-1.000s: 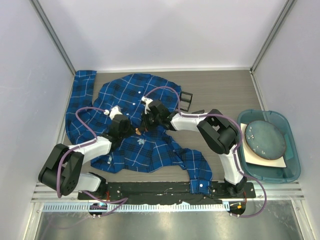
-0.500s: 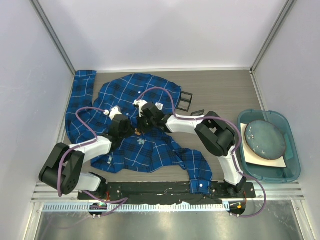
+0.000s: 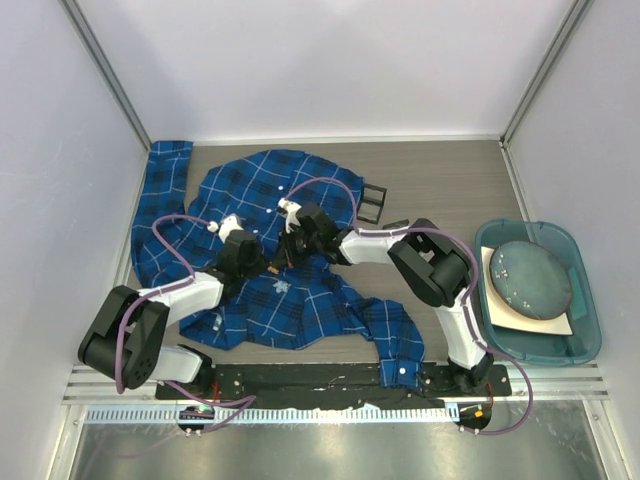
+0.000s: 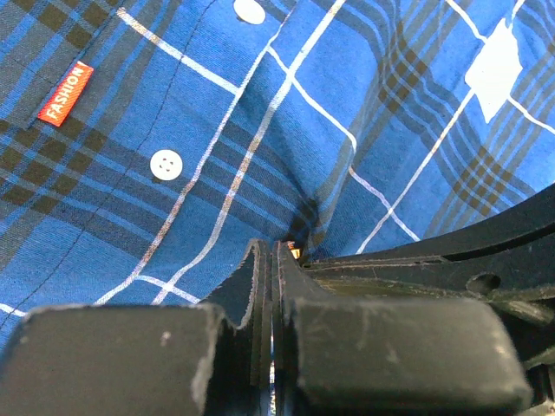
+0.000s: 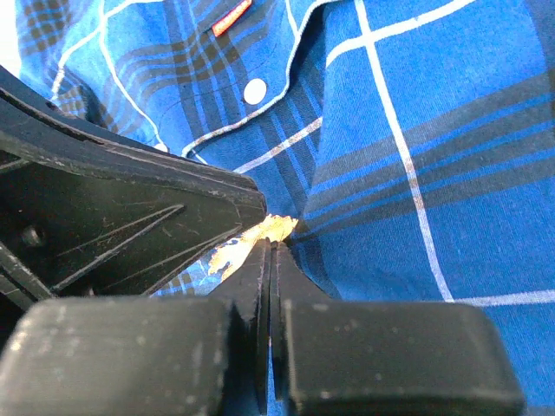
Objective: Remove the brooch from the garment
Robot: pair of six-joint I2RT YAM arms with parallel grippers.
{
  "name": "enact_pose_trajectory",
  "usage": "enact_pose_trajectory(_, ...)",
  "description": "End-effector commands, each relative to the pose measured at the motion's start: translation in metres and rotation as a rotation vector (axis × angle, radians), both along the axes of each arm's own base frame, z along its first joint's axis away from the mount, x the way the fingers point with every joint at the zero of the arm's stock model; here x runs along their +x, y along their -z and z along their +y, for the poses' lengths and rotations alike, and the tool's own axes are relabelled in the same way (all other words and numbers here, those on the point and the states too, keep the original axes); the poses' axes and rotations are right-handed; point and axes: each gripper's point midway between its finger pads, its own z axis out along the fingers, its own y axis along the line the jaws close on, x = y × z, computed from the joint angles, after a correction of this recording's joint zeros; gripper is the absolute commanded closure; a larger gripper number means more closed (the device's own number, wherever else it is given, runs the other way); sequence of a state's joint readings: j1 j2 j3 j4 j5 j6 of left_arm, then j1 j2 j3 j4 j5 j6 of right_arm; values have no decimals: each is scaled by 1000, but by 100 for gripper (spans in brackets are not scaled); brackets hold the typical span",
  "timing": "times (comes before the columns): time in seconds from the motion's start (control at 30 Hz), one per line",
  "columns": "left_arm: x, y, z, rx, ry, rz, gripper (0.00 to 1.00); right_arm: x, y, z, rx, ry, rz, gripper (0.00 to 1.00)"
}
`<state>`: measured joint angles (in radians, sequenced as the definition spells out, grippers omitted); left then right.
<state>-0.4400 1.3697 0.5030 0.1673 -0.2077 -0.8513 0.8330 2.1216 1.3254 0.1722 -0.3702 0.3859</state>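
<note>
The blue plaid garment (image 3: pixel 250 190) lies spread on the table. A small gold brooch (image 3: pixel 273 267) sits on its middle, between my two grippers. My left gripper (image 3: pixel 262 262) is shut, and a fold of cloth (image 4: pixel 303 212) rises to its tips, with a gold speck of the brooch (image 4: pixel 295 253) just beyond. My right gripper (image 3: pixel 288 256) is shut with its tips on the edge of the gold brooch (image 5: pixel 247 241), where the cloth puckers. The left gripper's black finger (image 5: pixel 130 208) lies against the brooch's other side. A red label (image 4: pixel 65 93) and white buttons (image 4: pixel 166 164) show nearby.
A teal bin (image 3: pixel 590 330) holding a dark round plate (image 3: pixel 532 272) on pale paper stands at the right. A black open frame (image 3: pixel 372 203) lies at the shirt's right edge. A shirt sleeve (image 3: pixel 400 350) reaches the near rail. Enclosure walls close in the left, right and back.
My right gripper shifted slightly sideways at the brooch. The left gripper has stayed in place.
</note>
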Motion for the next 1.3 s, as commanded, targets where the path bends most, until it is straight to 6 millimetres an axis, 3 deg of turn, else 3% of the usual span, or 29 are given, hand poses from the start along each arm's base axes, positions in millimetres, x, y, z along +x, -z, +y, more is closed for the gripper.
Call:
enact_pose_trajectory(0.0,12,-19,-13,-27,39,-46,100,-33,-1,18,114,-124,106,99)
enact_pose_trajectory(0.13,10,-21,-11,-16,39,-46,100,-30,-13,17,156,-124,99,99)
enact_pose_trajectory(0.33,5,-20,-7,-9,33,-33,100,-7,-41,3,274,-62,78,99)
enact_pose_trajectory(0.5,2,-21,-2,0,11,-29,100,-8,-59,3,331,-85,48,99)
enact_pose_trajectory(0.67,4,-24,-1,4,5,-34,100,-8,-62,4,347,-80,61,99)
enact_pose_trajectory(0.87,2,-26,2,9,-2,-36,100,8,-50,-8,266,32,50,98)
enact_pose_trajectory(1.03,1,-33,3,7,1,-44,100,16,-45,-17,220,89,45,89)
enact_pose_trajectory(1.13,-1,-34,4,29,9,-24,100,10,-42,-21,201,75,38,82)
enact_pose_trajectory(1.17,3,-40,2,35,15,-18,100,8,-51,-20,220,59,13,74)
enact_pose_trajectory(1.27,0,-35,-2,59,48,61,100,3,-53,-25,223,32,-46,64)
